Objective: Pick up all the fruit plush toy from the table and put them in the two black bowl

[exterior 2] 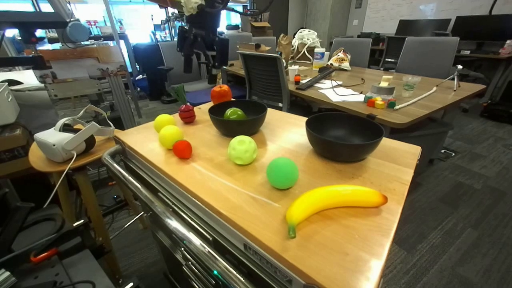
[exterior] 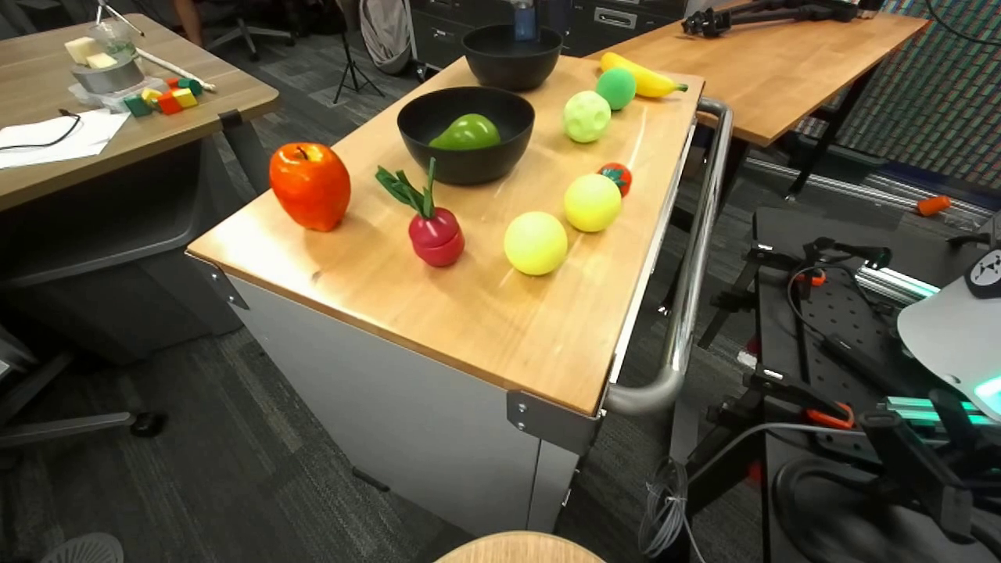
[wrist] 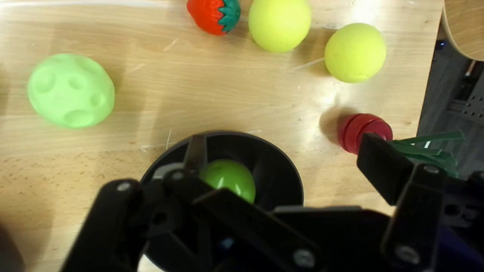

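A green pear-like toy (exterior: 471, 133) lies inside a black bowl (exterior: 469, 166). The second black bowl (exterior 2: 345, 138) shows a bare inside. Around them on the table are a red-orange apple (exterior: 310, 186), a dark red radish with green leaves (exterior: 436, 237), two yellow balls (wrist: 280, 24), a small strawberry (exterior 2: 182, 149), a dimpled light green ball (exterior 2: 242, 150), a green ball (exterior 2: 282, 173) and a banana (exterior 2: 336, 200). High over the apple end hangs my gripper (exterior 2: 201, 71), jaws apart with nothing between them. In the wrist view my gripper (wrist: 286, 158) partly covers the pear's bowl and the radish leaves.
A metal rail (exterior: 704, 258) runs along one long side of the wooden tabletop (exterior: 500, 328). Beyond the opposite side stands a table (exterior 2: 424, 96) with blocks and tape. A stool (exterior 2: 44, 160) with a white headset (exterior 2: 68, 136) stands by the rail's end.
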You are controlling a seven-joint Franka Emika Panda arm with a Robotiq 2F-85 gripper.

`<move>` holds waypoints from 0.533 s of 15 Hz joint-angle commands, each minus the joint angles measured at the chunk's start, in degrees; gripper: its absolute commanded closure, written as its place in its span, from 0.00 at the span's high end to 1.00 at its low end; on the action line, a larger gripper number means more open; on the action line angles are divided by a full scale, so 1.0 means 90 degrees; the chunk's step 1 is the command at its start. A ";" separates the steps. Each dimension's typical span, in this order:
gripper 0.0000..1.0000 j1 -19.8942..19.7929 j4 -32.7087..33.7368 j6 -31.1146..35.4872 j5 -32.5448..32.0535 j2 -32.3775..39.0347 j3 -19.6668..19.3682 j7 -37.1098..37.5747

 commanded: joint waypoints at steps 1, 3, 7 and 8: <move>1.00 0.0029 0.0021 -0.0013 -0.0002 0.0006 -0.0039 -0.0001; 1.00 0.0101 -0.0029 -0.0254 -0.0072 -0.0025 0.0030 0.0212; 1.00 0.0289 -0.0487 -0.0266 -0.0134 -0.0242 0.0208 0.0455; 1.00 0.0342 -0.0628 -0.0228 -0.0191 -0.0304 0.0245 0.0539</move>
